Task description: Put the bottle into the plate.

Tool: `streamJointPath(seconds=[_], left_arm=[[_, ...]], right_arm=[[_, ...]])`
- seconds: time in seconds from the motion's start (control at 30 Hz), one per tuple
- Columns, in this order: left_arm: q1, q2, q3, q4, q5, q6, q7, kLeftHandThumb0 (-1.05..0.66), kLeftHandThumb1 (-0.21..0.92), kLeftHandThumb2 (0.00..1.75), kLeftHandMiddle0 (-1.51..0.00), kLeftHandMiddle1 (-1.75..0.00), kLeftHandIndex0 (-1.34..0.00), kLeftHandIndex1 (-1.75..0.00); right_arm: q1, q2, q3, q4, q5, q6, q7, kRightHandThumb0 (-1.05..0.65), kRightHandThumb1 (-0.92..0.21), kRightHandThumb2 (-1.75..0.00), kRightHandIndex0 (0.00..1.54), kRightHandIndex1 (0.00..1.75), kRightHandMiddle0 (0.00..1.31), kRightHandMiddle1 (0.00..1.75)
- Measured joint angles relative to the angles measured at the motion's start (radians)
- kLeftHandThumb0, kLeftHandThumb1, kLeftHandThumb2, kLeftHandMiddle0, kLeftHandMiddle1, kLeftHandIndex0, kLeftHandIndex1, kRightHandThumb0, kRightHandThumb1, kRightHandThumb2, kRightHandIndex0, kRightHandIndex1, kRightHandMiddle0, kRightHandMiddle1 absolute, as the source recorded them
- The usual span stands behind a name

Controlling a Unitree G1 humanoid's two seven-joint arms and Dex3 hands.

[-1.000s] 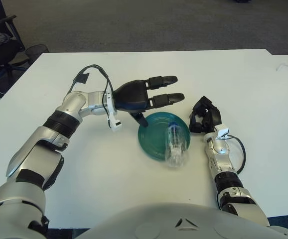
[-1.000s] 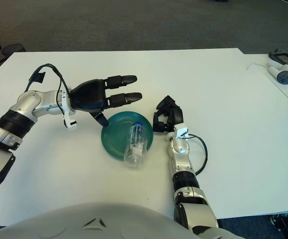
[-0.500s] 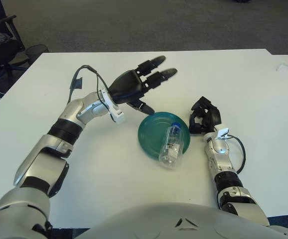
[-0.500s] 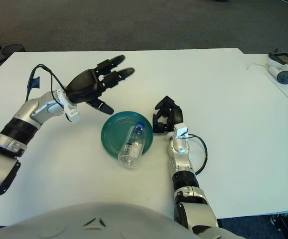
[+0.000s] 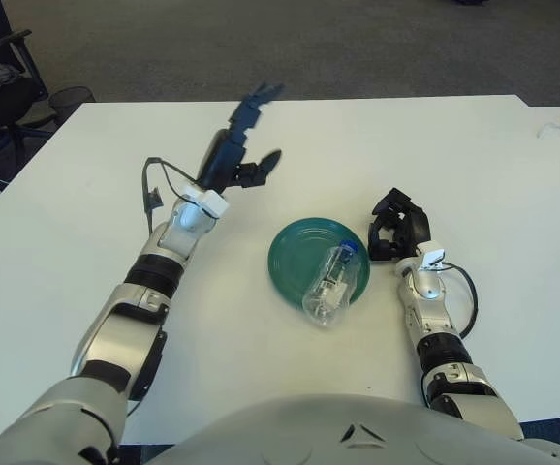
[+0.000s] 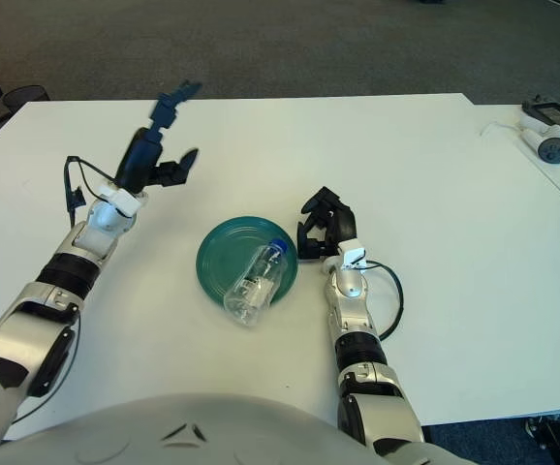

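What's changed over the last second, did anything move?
The left robot hand pulled up and away from the plate toward the table's far left, fingers open, holding nothing. The bottle rolled slightly, its base swinging left over the plate's near rim. The plate and the right robot hand stayed put.

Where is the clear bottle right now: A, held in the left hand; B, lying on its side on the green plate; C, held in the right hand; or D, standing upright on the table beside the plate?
B: the bottle lies on its side on the green plate, its base overhanging the near rim, neither hand touching it.
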Motion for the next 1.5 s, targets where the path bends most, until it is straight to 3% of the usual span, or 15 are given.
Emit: streamJointPath(seconds=[0.1,0.17,0.27,0.37,0.67,1.1,1.5], left_arm=[[0.016,-0.047,0.058,-0.06,-0.084,0.117,0.015,-0.64,0.92,0.86,-0.33,-1.27,-0.13,-1.51],[0.028,-0.093,0.1,-0.1,-0.137,0.2,0.04,-0.63,0.92,0.84,-0.36,-1.45,-0.2,-1.63],[0.046,-0.139,0.143,-0.135,-0.184,0.277,0.057,-0.46,0.83,0.75,-0.41,-1.59,-0.25,-1.71],[0.069,-0.162,0.167,-0.151,-0.202,0.319,0.057,-0.41,0.75,0.8,-0.49,-1.69,-0.3,-1.73],[0.161,-0.182,0.199,-0.173,-0.159,0.352,0.071,-0.42,0.55,1.03,-0.75,-1.74,-0.44,-1.75],[0.263,-0.182,0.194,-0.212,-0.098,0.354,0.033,-0.47,0.33,1.29,-1.09,-1.75,-0.6,-1.75],[0.387,-0.181,0.156,-0.166,0.04,0.338,0.044,-0.48,0.29,1.34,-1.19,-1.75,-0.62,-1.75]], right_arm=[[0.0,0.0,0.0,0.0,0.0,0.0,-0.005,-0.01,0.1,-1.71,0.92,1.75,0.81,1.52],[0.001,0.0,0.0,0.001,-0.001,0.0,-0.005,-0.01,0.11,-1.72,0.93,1.75,0.81,1.53],[0.001,0.0,0.0,0.001,-0.001,0.0,-0.006,-0.01,0.11,-1.73,0.93,1.75,0.81,1.54],[0.0,0.0,0.0,0.001,0.0,0.001,-0.006,-0.01,0.11,-1.74,0.93,1.75,0.8,1.55],[0.0,0.0,0.0,0.001,-0.001,0.001,-0.006,-0.01,0.11,-1.72,0.93,1.75,0.82,1.51],[0.0,0.0,0.0,0.001,-0.001,0.001,-0.004,-0.01,0.09,-1.69,0.91,1.75,0.82,1.48],[0.001,0.0,0.0,0.001,-0.002,0.002,-0.005,-0.01,0.12,-1.73,0.93,1.75,0.81,1.53]])
